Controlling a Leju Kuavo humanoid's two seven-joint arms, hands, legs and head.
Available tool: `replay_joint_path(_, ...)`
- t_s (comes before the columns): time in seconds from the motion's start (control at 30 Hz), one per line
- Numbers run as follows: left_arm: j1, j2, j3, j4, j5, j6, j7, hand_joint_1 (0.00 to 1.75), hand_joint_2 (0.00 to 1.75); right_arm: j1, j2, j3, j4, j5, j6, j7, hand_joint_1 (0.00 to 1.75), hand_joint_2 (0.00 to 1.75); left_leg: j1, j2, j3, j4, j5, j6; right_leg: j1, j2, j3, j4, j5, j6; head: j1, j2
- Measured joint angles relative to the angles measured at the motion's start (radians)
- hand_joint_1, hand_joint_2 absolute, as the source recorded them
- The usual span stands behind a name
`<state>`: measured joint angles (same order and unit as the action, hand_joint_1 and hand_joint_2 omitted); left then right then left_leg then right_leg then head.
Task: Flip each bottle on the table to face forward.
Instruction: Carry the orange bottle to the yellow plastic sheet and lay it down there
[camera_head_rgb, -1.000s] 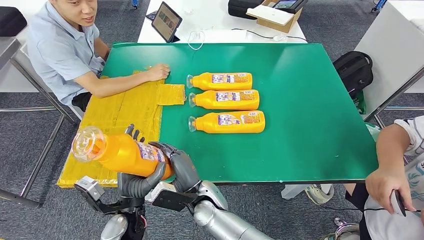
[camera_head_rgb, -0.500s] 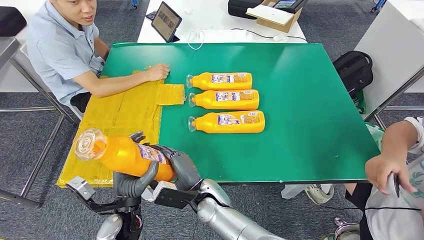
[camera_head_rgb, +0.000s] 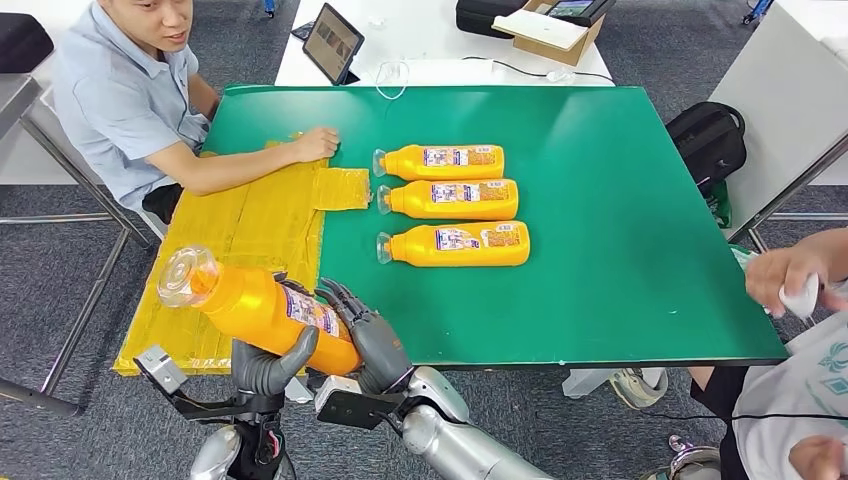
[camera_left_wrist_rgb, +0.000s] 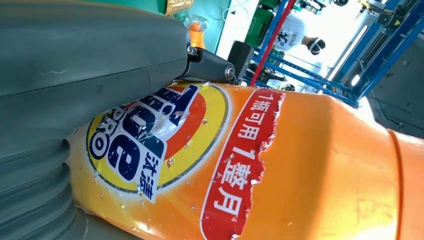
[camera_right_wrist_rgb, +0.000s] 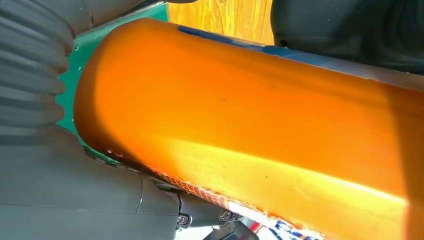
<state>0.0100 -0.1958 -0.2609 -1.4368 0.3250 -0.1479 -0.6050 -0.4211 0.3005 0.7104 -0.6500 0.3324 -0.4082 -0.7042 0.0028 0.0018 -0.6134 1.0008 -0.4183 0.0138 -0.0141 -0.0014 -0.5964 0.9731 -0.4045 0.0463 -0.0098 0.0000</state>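
— Orange detergent bottle (camera_head_rgb: 255, 308): where is it?
— Lifted off the tabletop (camera_head_rgb: 620, 200) near its front-left corner, tilted, clear cap up and away.
— And the hands?
— Left hand (camera_head_rgb: 268, 366) cups it from beneath, fingers curled around; right hand (camera_head_rgb: 368, 335) is open and coming away from it, fingers (camera_head_rgb: 338, 296) straight.

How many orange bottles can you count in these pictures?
4. Three lie side by side on the green table: far, middle, near. The fourth bottle is held by the left hand.
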Motion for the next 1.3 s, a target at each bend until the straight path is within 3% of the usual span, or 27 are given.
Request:
replay_joint_path(0.1, 0.0, 0.0, 0.0, 0.0, 0.001, -0.001, 0.003, 1.75, 1.75, 0.003, -0.001, -0.003, 0.0, 0.004, -0.007, 0.0, 0.0, 1.75, 0.0, 0.0, 0.0, 0.0, 0.0, 0.0, 0.0, 0.0, 0.0, 0.0, 0.0, 0.0, 0.0, 0.0)
replay_joint_path(0.23, -0.008, -0.001, -0.001, 0.007, 0.008, -0.013, 0.019, 1.75, 1.75, 0.016, -0.01, -0.006, -0.016, 0.029, -0.064, 0.001, 0.0, 0.0, 0.0, 0.0, 0.0, 0.0, 0.0, 0.0, 0.0, 0.0, 0.0, 0.0, 0.0, 0.0, 0.0, 0.0)
replay_joint_path(0.37, -0.03, -0.005, -0.004, 0.021, -0.015, 0.023, 0.025, 1.75, 1.75, 0.046, -0.037, -0.007, -0.076, 0.096, -0.17, 0.005, 0.0, 0.0, 0.0, -0.001, 0.0, 0.0, 0.0, 0.0, 0.0, 0.0, 0.0, 0.0, 0.0, 0.0, 0.0, 0.0)
replay_joint_path(0.53, -0.09, -0.003, 0.01, 0.067, -0.184, 0.293, 0.005, 1.75, 1.75, 0.15, -0.109, -0.023, -0.254, 0.236, -0.28, 0.005, 0.0, 0.0, 0.0, -0.003, 0.0, 0.0, 0.0, 0.0, 0.0, -0.001, 0.001, 0.0, 0.0, 0.0, 0.0, 0.0)
replay_joint_path(0.67, -0.137, 0.012, 0.054, 0.114, -0.342, 0.493, -0.004, 1.75, 1.75, 0.283, -0.138, -0.136, -0.448, 0.39, -0.286, 0.005, 0.0, 0.0, 0.0, -0.004, -0.001, 0.0, 0.0, 0.0, 0.0, -0.001, 0.0, 0.0, 0.0, 0.0, 0.0, 0.0)
replay_joint_path(0.8, -0.183, 0.034, 0.095, 0.173, -0.581, 0.659, 0.007, 1.75, 1.75, 0.384, -0.14, -0.292, -0.654, 0.418, -0.288, 0.005, 0.0, 0.0, 0.0, -0.004, -0.001, 0.0, 0.0, 0.0, 0.0, -0.001, 0.0, 0.0, 0.0, 0.0, 0.0, 0.0)
replay_joint_path(1.0, -0.307, 0.06, 0.126, 0.323, -0.778, 0.709, 0.072, 1.75, 1.75, 0.439, -0.108, -0.433, -0.833, 0.401, -0.289, 0.005, 0.0, 0.0, 0.0, -0.004, -0.001, 0.0, 0.001, 0.001, 0.0, -0.001, 0.001, 0.0, 0.001, 0.0, 0.0, 0.0)
replay_joint_path(1.13, -0.382, 0.069, 0.141, 0.425, -0.811, 0.719, 0.084, 1.75, 1.75, 0.452, -0.101, -0.456, -0.868, 0.413, -0.289, 0.005, 0.0, 0.0, 0.0, -0.004, 0.0, 0.0, 0.001, 0.001, 0.0, -0.001, 0.002, 0.0, 0.001, 0.001, 0.0, 0.0)
replay_joint_path(1.3, -0.418, 0.074, 0.146, 0.484, -0.817, 0.723, 0.084, 1.75, 1.75, 0.458, -0.097, -0.471, -0.888, 0.416, -0.289, 0.005, 0.0, 0.0, 0.0, -0.004, -0.001, 0.0, 0.001, 0.001, 0.0, -0.001, 0.001, 0.0, 0.001, 0.001, 0.0, 0.0)
